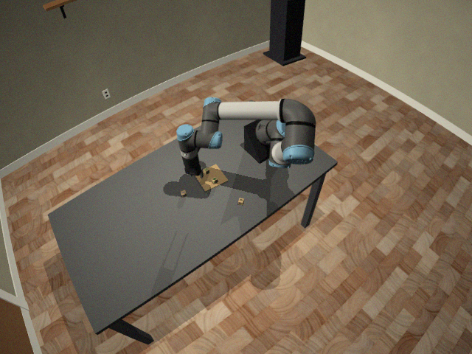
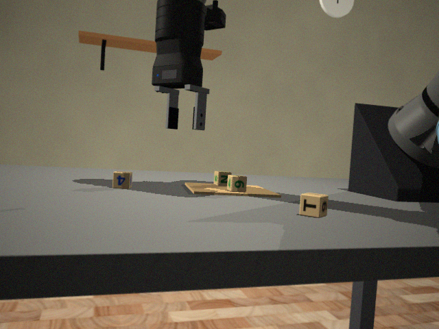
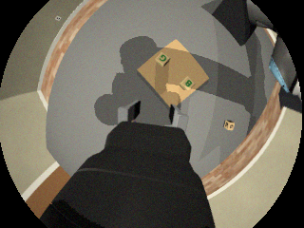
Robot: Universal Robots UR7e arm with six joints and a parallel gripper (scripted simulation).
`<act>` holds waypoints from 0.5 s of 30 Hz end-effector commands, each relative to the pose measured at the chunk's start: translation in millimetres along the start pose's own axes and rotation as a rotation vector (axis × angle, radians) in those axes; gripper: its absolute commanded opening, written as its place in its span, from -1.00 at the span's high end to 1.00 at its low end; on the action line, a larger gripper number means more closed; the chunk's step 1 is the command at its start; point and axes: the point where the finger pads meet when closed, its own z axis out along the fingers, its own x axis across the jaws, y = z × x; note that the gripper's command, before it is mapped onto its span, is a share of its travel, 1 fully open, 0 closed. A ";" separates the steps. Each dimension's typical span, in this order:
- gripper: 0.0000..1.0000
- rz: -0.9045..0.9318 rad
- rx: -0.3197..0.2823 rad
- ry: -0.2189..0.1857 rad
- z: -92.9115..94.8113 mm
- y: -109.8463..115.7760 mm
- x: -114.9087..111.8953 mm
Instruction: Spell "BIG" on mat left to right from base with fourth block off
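And the dark pincer point(image 1: 200, 174) point(image 2: 186, 128) point(image 3: 155, 108) hangs high over the tabletop point(image 1: 125, 236) point(image 2: 141, 226) point(image 3: 78, 114), its flat-padded fingers wide apart, nothing between them! Nearest in the wrist view, just beyond the tips, a thin tan square mat point(image 1: 222, 175) point(image 2: 264, 192) point(image 3: 149, 71) lies flat. On it, two woody cubes, apart: the B block point(image 1: 214, 180) point(image 2: 236, 183) point(image 3: 187, 84), green 6 on one side; farther out, the G block point(image 1: 206, 171) point(image 2: 222, 177) point(image 3: 162, 59), green N on its side! Well out, off the mat, a cube showing black T point(image 1: 240, 200) point(image 2: 313, 205) point(image 3: 229, 124).
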 end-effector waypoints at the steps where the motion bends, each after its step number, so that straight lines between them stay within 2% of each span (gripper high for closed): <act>1: -1.00 -0.139 -0.001 -0.001 1.4 13.9 -14.0; 15: -1.00 -0.462 -0.002 0.000 8.0 47.7 -45.2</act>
